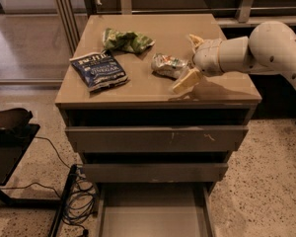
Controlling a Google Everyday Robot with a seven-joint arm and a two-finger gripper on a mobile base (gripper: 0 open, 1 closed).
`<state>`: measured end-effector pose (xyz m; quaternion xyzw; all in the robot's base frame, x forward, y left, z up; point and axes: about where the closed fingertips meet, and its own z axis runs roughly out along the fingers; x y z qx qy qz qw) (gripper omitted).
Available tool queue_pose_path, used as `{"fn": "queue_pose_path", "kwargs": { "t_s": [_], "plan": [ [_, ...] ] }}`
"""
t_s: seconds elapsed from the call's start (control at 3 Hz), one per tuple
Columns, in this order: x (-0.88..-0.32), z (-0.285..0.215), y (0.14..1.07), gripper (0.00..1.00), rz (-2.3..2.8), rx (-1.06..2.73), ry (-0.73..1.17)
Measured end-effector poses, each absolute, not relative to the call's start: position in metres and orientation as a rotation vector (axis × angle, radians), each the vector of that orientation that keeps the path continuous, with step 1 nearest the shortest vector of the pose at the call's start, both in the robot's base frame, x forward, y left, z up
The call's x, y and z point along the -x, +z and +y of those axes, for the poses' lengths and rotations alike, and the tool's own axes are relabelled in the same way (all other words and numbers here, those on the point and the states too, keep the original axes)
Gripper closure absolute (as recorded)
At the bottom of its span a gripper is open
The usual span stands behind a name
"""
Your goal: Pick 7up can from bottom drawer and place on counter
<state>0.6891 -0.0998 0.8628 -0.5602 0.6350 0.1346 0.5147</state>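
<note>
The gripper (185,63) is over the right part of the counter (172,28), at the end of the white arm (256,48) that comes in from the right side. Its two fingers (187,80) stand wide apart, one toward the back of the counter and one toward the front edge, and the gap between them is wider than the can. The 7up can (166,65) lies on its side on the counter, near the middle, and its right end is in the opening between the fingers. The fingers are not closed on it; whether one of them touches the can is not possible to tell. The front finger is low over the counter and throws a shadow on it. To the left of the can lies a green bag (127,40), near the back, and a blue bag (98,70) nearer the front left corner; both are apart from the can. Below, the bottom drawer (153,216) is pulled out and shows a plain grey floor.
</note>
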Motion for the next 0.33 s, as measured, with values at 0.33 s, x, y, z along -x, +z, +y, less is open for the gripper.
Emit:
{"fn": "queue_pose_path", "kwargs": {
  "t_s": [0.33],
  "plan": [
    [-0.6891, -0.0998, 0.8627, 0.00, 1.526, 1.346, 0.323]
  ]
}}
